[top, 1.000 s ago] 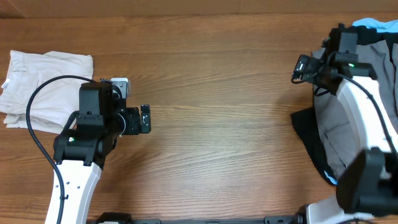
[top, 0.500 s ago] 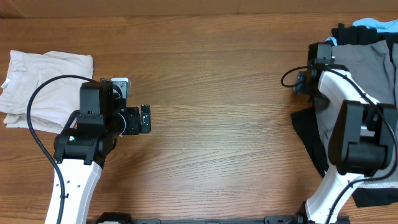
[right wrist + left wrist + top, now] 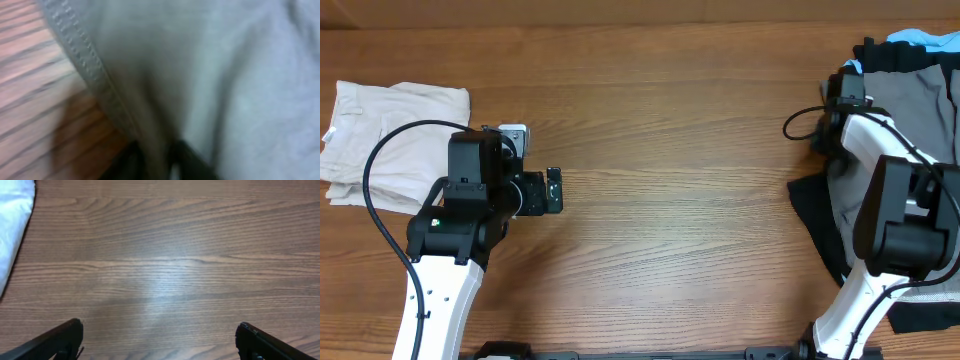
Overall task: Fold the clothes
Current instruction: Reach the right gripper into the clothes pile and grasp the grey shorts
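A pile of clothes lies at the table's right edge, with grey shorts (image 3: 910, 100) on top of black garments (image 3: 813, 212). My right gripper (image 3: 840, 97) is down on the left hem of the grey shorts. In the right wrist view its dark fingers (image 3: 187, 157) stand close together with a ridge of the grey shorts (image 3: 225, 75) pinched between them, just inside the stitched hem (image 3: 85, 65). Cream-white shorts (image 3: 390, 145) lie folded at the far left. My left gripper (image 3: 554, 190) hovers open over bare wood to their right, its fingers (image 3: 65, 337) wide apart and empty.
A light blue cloth (image 3: 925, 40) pokes out at the back of the right pile. The cream-white shorts' edge (image 3: 12, 225) shows at the upper left of the left wrist view. Brown wooden table (image 3: 670, 150) runs between the two arms.
My right arm swung in over the pile and dropped to the grey shorts' left hem, and its fingers closed on the fabric. The left arm has not moved.
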